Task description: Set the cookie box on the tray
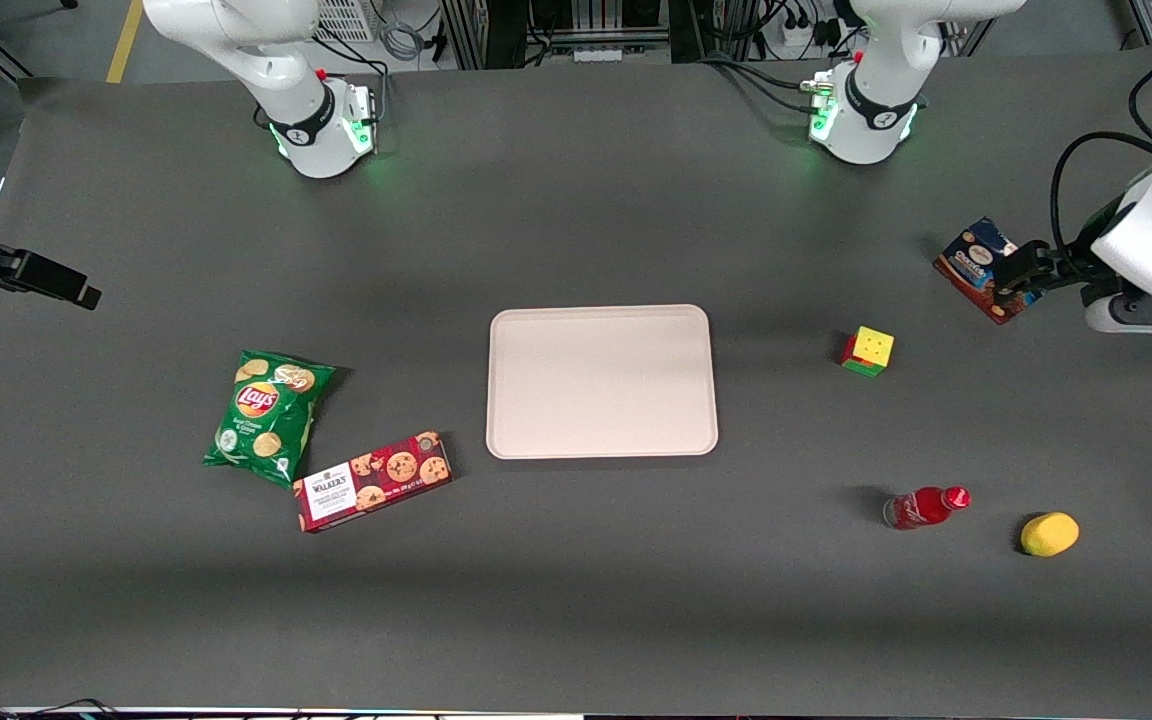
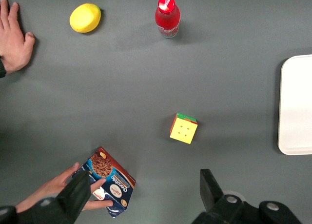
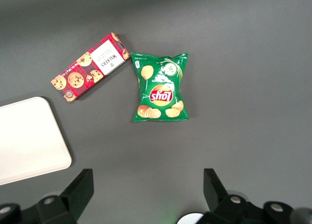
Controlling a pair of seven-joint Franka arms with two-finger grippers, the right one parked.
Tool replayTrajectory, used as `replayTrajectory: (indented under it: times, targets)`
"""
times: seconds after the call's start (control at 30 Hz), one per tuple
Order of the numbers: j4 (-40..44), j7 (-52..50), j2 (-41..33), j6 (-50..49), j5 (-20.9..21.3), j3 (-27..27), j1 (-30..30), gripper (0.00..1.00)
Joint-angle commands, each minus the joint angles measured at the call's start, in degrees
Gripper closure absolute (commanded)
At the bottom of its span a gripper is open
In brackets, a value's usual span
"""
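Observation:
The cookie box [image 2: 108,185] is small and dark blue, with a cookie picture and an orange-red edge. It sits near the working arm's end of the table [image 1: 976,262], farther from the front camera than the cube. A person's fingers [image 2: 58,186] rest on it. My gripper [image 2: 144,190] hangs above the table right at the box [image 1: 1021,275], open wide, one finger [image 2: 78,187] over the box's edge and nothing between the fingers. The pale beige tray [image 1: 601,380] lies bare at the table's middle [image 2: 296,104].
A colour cube [image 1: 868,351] lies between tray and box. A red bottle [image 1: 924,507] and a yellow lemon-like thing [image 1: 1049,534] lie nearer the front camera. A second hand [image 2: 14,38] rests by the lemon. A chips bag [image 1: 268,415] and a red Walkers box [image 1: 374,480] lie toward the parked arm's end.

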Motion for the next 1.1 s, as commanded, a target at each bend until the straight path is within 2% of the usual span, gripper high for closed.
replayTrajectory:
  times: [0.0, 1.07]
  targets:
    - [1.02, 0.12, 0.13, -2.08, -0.8, 0.16, -0.2, 0.0]
    - [1.11, 0.3, 1.27, -1.82, -0.36, 0.34, -0.02, 0.0]
